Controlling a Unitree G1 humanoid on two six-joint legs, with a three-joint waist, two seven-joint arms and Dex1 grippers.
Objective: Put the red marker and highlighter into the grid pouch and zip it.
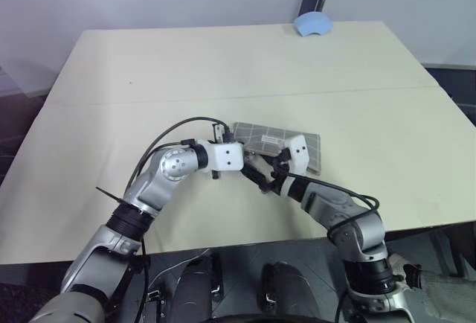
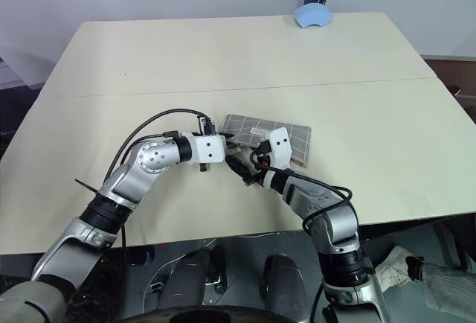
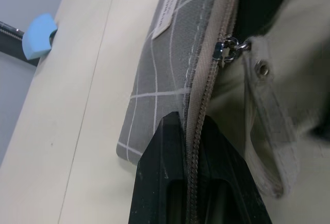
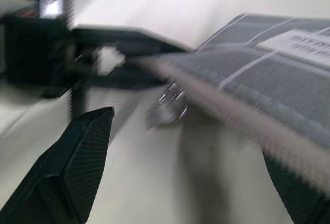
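I am pinching the grid pouch [image 3: 165, 74] zipper edge in my left gripper [image 3: 192, 146] to anchor it. My right gripper [image 4: 185, 152], jaws spread wide, is lining up on the zipper pull [image 4: 169, 108] for closing.

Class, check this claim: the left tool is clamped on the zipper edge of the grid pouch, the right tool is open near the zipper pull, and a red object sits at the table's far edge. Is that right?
Not quite. The object at the table's far edge is blue, not red, as the left eye view shows. The rest holds: the left tool is clamped on the zipper edge of the grid pouch, and the right tool is open near the zipper pull.
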